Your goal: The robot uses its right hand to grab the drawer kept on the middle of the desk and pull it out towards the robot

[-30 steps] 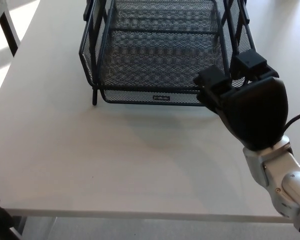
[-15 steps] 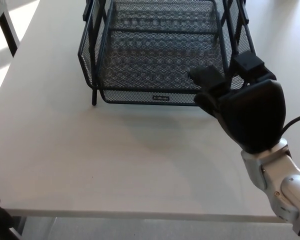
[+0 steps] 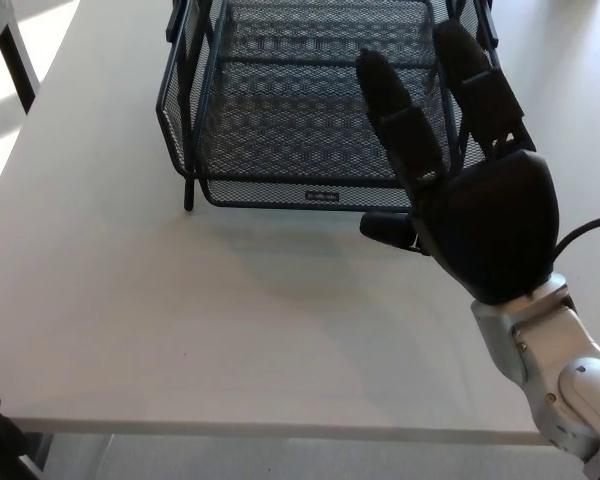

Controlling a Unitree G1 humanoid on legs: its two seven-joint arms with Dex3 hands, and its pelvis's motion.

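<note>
At right of frame, our right hand (image 3: 480, 225) is spread wide, empty, fingers (image 3: 400, 110) over the mesh drawer's (image 3: 280, 120) front rim, opened to let go of it.

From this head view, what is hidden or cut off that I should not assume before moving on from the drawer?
- Right front corner of the mesh drawer: covered by the right hand, its fingers spread over it.
- Whether the hand touches the drawer's front rim: cannot tell from this angle.
- Back of the drawer and its frame: cut off by the top edge.
- Small label on the front rim: too small to read.
- Left hand: mostly cut off at the bottom left corner.
</note>
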